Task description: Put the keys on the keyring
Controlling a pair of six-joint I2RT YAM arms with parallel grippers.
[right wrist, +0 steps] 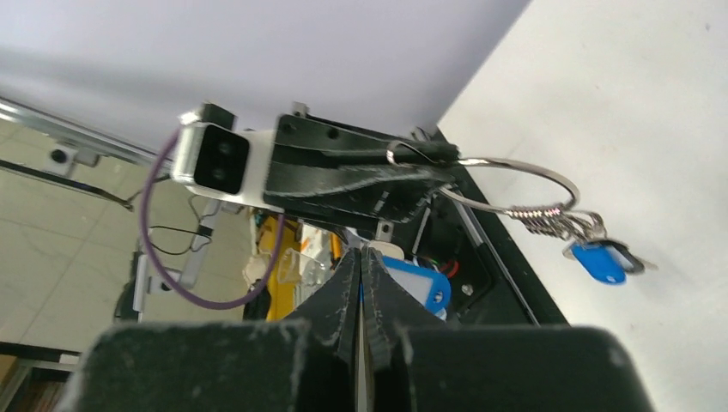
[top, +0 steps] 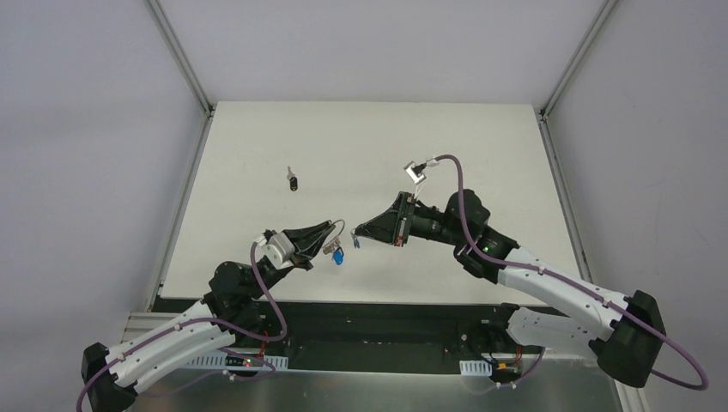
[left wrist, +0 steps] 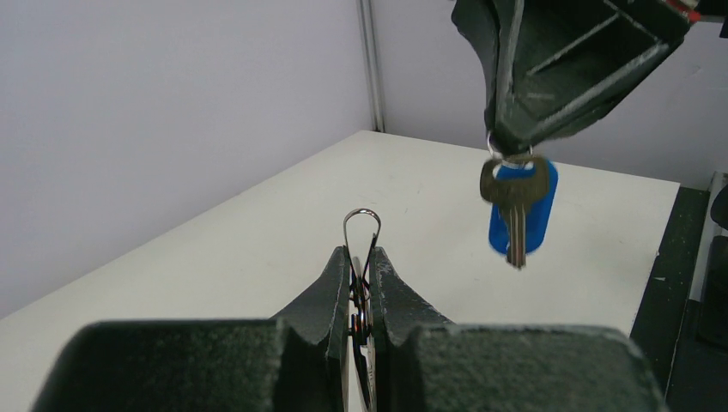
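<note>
My left gripper (top: 329, 232) is shut on the keyring (left wrist: 361, 225), a thin silver wire loop sticking out past the fingertips. In the right wrist view the keyring (right wrist: 524, 176) curves out from the left gripper (right wrist: 433, 163), with a blue-headed key (right wrist: 601, 261) hanging from it. My right gripper (top: 358, 233) is shut on a silver key (left wrist: 513, 206) that hangs point down, with a blue tag (left wrist: 539, 219) behind it. The blue tag (right wrist: 416, 287) also shows just past the shut right fingertips. The two grippers face each other above the table's near edge, a small gap apart.
A small dark object (top: 293, 179) lies on the white table (top: 378, 146) at the far left of centre. Grey walls stand around the table. The black base strip (top: 386, 313) runs along the near edge.
</note>
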